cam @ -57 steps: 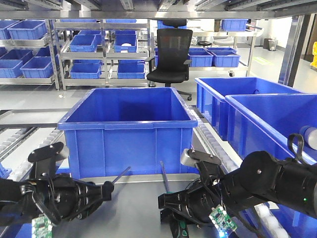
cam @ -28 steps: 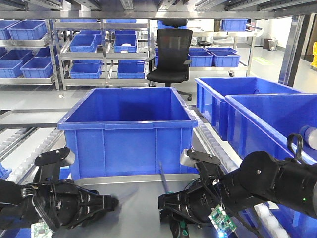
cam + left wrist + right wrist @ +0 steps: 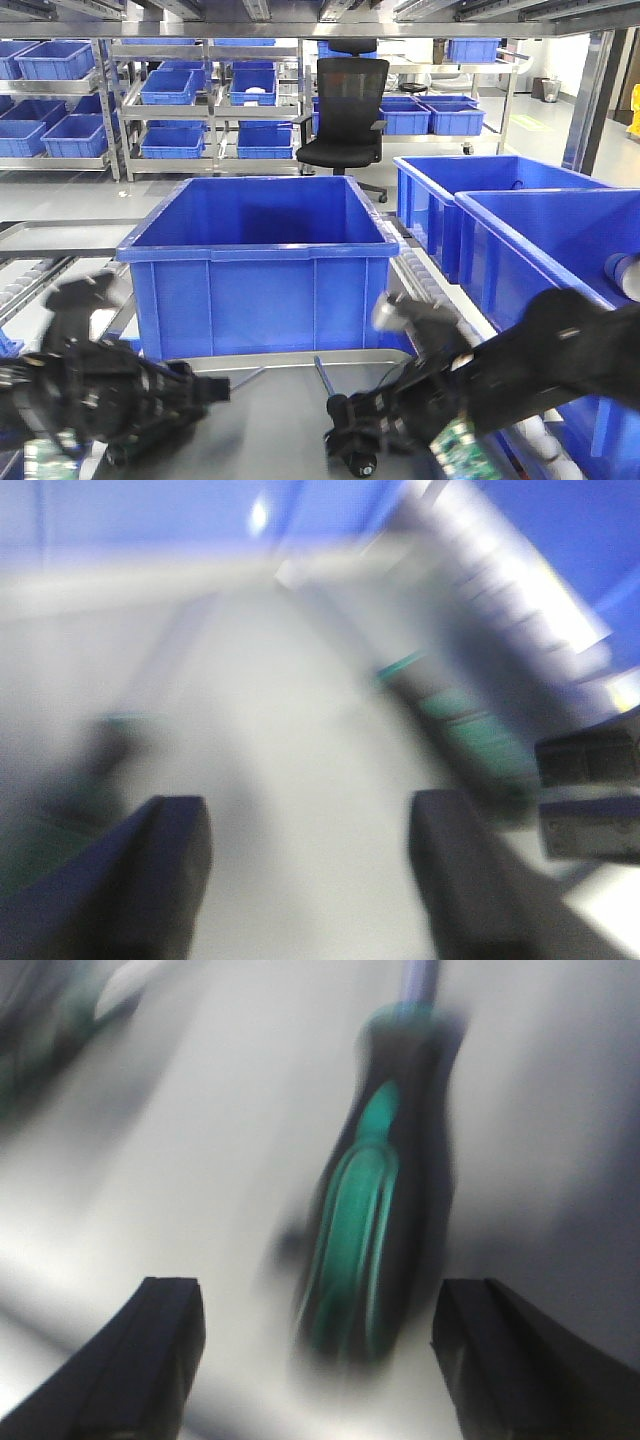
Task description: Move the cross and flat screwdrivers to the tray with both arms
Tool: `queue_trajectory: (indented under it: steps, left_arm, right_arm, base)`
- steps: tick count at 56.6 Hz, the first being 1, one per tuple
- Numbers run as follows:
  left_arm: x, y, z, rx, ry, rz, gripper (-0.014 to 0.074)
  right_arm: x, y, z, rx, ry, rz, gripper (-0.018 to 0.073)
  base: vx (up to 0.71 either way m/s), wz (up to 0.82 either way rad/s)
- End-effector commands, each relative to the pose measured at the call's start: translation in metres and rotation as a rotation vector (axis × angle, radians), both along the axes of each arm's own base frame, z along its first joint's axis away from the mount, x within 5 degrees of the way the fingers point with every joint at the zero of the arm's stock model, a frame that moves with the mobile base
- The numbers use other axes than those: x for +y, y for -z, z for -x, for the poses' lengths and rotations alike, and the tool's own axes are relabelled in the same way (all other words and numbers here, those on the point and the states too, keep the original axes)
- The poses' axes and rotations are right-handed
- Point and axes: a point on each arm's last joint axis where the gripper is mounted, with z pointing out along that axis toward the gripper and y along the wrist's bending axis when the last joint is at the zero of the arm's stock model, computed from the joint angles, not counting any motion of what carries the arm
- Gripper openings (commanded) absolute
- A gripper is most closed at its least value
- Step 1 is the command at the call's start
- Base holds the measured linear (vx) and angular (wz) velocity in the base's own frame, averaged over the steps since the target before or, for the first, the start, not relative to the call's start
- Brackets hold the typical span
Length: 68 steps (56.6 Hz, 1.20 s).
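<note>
The grey tray lies in front of me, and both black-and-green screwdrivers rest on it. One screwdriver lies just ahead of my right gripper, handle between the lines of its wide-open fingers and not gripped. In the front view its shaft points away. The other screwdriver lies by my left gripper and shows as a dark green blur at the left. My left gripper is open and empty over bare tray. The right-hand screwdriver shows there too. Both wrist views are blurred.
A deep blue crate stands right behind the tray. Two more blue crates stand at the right, with roller tracks between. Shelves of blue bins and a black office chair are far behind.
The left screwdriver's shaft, raised and tilted a second ago, now lies lower on the tray. Both arms are blurred with motion, and the right arm has shifted a little.
</note>
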Motion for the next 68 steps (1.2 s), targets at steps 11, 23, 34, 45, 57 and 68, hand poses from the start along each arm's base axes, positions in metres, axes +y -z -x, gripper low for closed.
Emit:
queue_trajectory:
  steps: [11, 23, 34, 45, 57, 68]
  left_arm:
    - [0.024, -0.077, 0.068, -0.292, 0.096, -0.056, 0.003]
    - [0.054, -0.1, 0.126, -0.373, 0.069, -0.167, 0.0]
    - [0.081, -0.091, 0.17, -0.54, -0.051, -0.183, 0.0001]
    - [0.092, -0.053, 0.181, -0.723, -0.168, -0.098, 0.0003]
    - [0.094, -0.047, 0.179, -0.775, -0.204, -0.076, 0.0003]
    - [0.094, -0.047, 0.179, -0.775, -0.204, -0.076, 0.0003]
  right_arm:
    - [-0.038, -0.104, 0.07, -0.331, -0.013, 0.006, 0.0256]
    - [-0.079, -0.14, 0.132, -0.557, 0.081, 0.102, -0.0013]
    - [-0.106, -0.103, 0.186, -0.808, 0.16, 0.033, -0.001]
    - [-0.118, -0.067, 0.209, -1.007, 0.234, -0.061, -0.001]
    - [-0.119, -0.048, 0.21, -1.016, 0.243, -0.064, -0.0008]
    - [-0.118, -0.042, 0.209, -0.981, 0.233, -0.047, -0.0008]
  base:
    - [0.0, 0.0]
    - [0.0, 0.0]
    - [0.0, 0.0]
    - [0.0, 0.0]
    - [0.0, 0.0]
    - [0.0, 0.0]
